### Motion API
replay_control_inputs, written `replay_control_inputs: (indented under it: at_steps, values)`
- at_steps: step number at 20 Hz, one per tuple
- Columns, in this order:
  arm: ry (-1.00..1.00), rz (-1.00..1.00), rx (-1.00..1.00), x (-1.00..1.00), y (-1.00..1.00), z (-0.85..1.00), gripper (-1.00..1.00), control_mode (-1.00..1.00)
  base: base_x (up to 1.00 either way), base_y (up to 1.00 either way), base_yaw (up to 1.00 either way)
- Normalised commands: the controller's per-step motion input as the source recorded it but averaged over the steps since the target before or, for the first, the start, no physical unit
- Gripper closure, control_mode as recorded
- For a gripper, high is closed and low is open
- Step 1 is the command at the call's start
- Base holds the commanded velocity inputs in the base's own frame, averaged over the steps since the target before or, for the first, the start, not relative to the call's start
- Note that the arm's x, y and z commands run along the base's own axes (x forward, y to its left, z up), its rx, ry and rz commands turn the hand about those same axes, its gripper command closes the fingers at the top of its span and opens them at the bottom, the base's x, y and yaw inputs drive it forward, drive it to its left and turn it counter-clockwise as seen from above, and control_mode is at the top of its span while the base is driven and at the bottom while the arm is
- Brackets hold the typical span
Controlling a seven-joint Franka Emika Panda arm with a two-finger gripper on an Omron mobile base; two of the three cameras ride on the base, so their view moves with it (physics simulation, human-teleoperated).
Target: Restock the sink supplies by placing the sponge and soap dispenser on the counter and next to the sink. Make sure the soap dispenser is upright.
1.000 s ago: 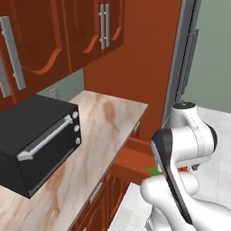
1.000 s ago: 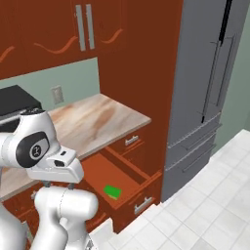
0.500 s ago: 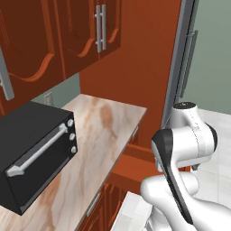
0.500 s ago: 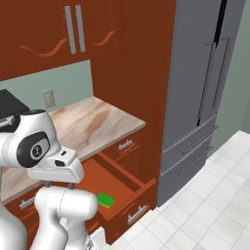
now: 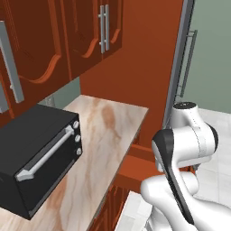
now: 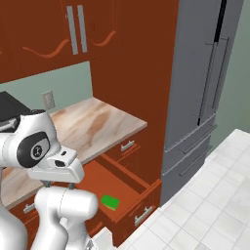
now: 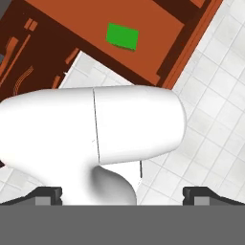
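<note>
Reddish-brown cabinets crowd the left base view, over a beige marbled counter [image 5: 106, 135] that carries a black toaster oven [image 5: 38, 158]; the white arm folds up at the lower right, and neither sink nor soap dispenser can be made out from this side.

From the right base view, an open drawer [image 6: 124, 188] juts out under the counter beside a tall grey fridge [image 6: 205, 83], and the sponge [image 6: 111, 202] lies flat on the drawer floor, below and just ahead of the folded arm.

Looking along the hand, the pincer [image 7: 123, 193] stands at its widest with nothing between its tips [image 7: 205, 193]. The sponge sits well ahead of it, far up the view and a little to the left of centre, apart from the drawer walls.

The step in hand, as I judge it, is reaching into the drawer for the sponge. To do it well, unfold the arm clear of the drawer front, bring the pincer straight above the sponge, turn the wrist so the tips straddle its narrower side, then descend vertically and close only once the tips flank it.
</note>
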Motion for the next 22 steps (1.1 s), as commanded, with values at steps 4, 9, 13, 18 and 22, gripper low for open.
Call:
replay_control_inputs:
  at_steps: [4, 9, 13, 18, 22]
  values:
    - [0.00, 0.00, 0.00, 0.00, 0.00, 0.00, -1.00, 1.00, -0.08, 0.23, -0.08]
    - [0.00, 0.00, 0.00, 0.00, 0.00, 0.00, -1.00, 1.00, 0.00, 0.08, -0.07]
    - [0.00, 0.00, 0.00, 0.00, 0.00, 0.00, -1.00, 1.00, -0.24, 0.06, -0.06]
    - [0.00, 0.00, 0.00, 0.00, 0.00, 0.00, -1.00, 1.00, -0.32, 0.09, -0.06]
    - [0.00, 0.00, 0.00, 0.00, 0.00, 0.00, -1.00, 1.00, -0.37, 0.00, -0.03]
